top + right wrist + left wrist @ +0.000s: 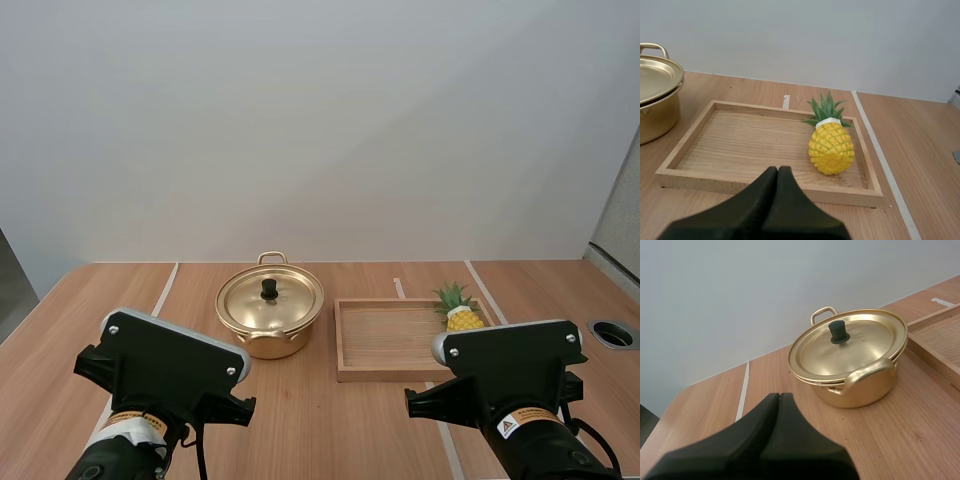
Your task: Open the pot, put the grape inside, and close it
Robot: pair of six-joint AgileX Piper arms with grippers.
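Observation:
A gold pot (269, 318) stands on the table with its lid (847, 342) on, a black knob (838, 332) at the lid's middle. To its right lies a wooden tray (385, 340) holding a yellow pineapple (460, 312) at its far right end. My left gripper (779, 399) is shut, its fingers together as one dark wedge, short of the pot. My right gripper (778, 172) is shut too, just before the tray's (740, 140) near rim, with the pineapple (831, 145) a little beyond. No grapes are in sight.
Both arms' housings (165, 365) (510, 370) sit low at the near edge of the table. White tape lines (165, 290) run across the wood. A round hole (612, 333) is set in the table at the far right.

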